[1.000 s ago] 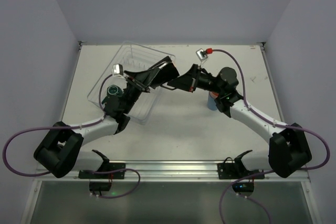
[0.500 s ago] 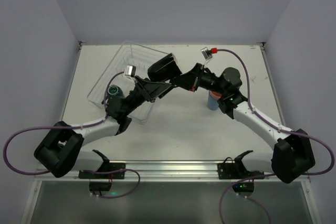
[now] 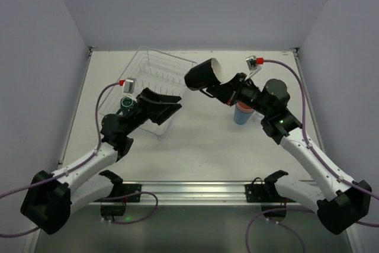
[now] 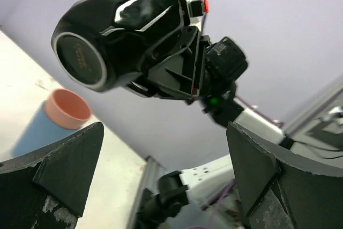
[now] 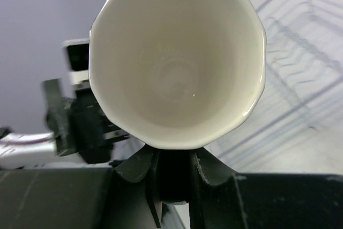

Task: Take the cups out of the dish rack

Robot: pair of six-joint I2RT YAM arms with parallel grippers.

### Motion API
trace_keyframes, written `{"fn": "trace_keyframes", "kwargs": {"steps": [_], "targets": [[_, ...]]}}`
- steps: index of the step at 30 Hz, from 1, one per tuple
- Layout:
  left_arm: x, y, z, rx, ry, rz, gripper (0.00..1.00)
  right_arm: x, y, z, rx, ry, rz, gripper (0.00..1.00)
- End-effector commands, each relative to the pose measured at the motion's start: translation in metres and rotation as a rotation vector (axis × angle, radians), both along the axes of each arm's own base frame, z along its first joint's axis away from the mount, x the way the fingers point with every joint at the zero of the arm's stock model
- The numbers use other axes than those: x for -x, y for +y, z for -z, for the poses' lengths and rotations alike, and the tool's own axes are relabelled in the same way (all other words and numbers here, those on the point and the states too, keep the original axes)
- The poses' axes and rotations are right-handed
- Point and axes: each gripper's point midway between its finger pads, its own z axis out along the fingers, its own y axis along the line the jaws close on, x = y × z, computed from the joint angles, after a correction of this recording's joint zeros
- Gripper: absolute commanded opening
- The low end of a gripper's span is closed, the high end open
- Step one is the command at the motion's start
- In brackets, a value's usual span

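My right gripper (image 3: 211, 90) is shut on the handle of a black mug (image 3: 201, 74) with a cream inside (image 5: 177, 57), holding it in the air, tipped on its side, right of the dish rack (image 3: 155, 70). In the left wrist view the black mug (image 4: 112, 30) hangs above and ahead. My left gripper (image 3: 172, 103) is open and empty over the rack's near right corner. A dark teal mug (image 3: 126, 104) sits in the rack's left end. A salmon-pink tumbler (image 4: 67, 108) is nested in a light-blue tumbler (image 3: 241, 115) on the table under my right arm.
The see-through rack (image 5: 300, 79) lies at an angle at the back left of the white table (image 3: 201, 146). White walls close the table at the back and sides. The arm bases and a metal rail (image 3: 195, 191) run along the near edge.
My left gripper opened, let go of the black mug and drew back to the left. My right gripper carried the mug up and to the right, away from the rack.
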Motion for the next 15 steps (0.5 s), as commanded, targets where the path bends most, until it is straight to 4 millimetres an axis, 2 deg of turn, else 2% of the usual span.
{"fn": "trace_keyframes", "kwargs": {"steps": [1, 3, 4, 5, 6, 7, 8, 10, 11, 13, 15], "targets": [[-0.016, 0.008, 0.014, -0.211, -0.045, -0.151, 1.0, -0.028, -0.052, -0.027, 0.129, -0.058, 0.341, 0.0], [-0.019, 0.019, 0.0, -0.272, -0.119, -0.239, 1.0, -0.04, -0.077, -0.018, 0.218, -0.034, 0.478, 0.0], [-0.032, 0.028, -0.003, -0.327, -0.059, -0.325, 1.0, -0.049, -0.104, -0.011, 0.282, 0.007, 0.629, 0.0], [-0.036, 0.038, -0.01, -0.364, -0.076, -0.394, 1.0, -0.052, -0.119, -0.007, 0.32, 0.022, 0.704, 0.0], [-0.04, 0.045, -0.005, -0.408, -0.044, -0.431, 1.0, -0.053, -0.134, -0.004, 0.341, 0.032, 0.769, 0.0], [-0.047, 0.056, -0.01, -0.415, -0.039, -0.506, 1.0, -0.054, -0.155, 0.005, 0.382, 0.062, 0.865, 0.0], [-0.047, 0.064, -0.021, -0.422, -0.065, -0.55, 1.0, -0.05, -0.166, 0.004, 0.378, 0.063, 0.908, 0.0], [-0.054, 0.077, -0.015, -0.463, -0.019, -0.625, 1.0, -0.047, -0.197, 0.015, 0.424, 0.116, 1.034, 0.0], [-0.056, 0.08, -0.019, -0.471, -0.018, -0.645, 1.0, -0.045, -0.203, 0.017, 0.42, 0.129, 1.057, 0.0], [-0.058, 0.08, -0.014, -0.499, -0.006, -0.645, 1.0, -0.04, -0.224, 0.032, 0.444, 0.188, 1.125, 0.0], [-0.065, 0.083, -0.007, -0.518, 0.026, -0.671, 1.0, -0.032, -0.247, 0.035, 0.443, 0.198, 1.237, 0.0]]}}
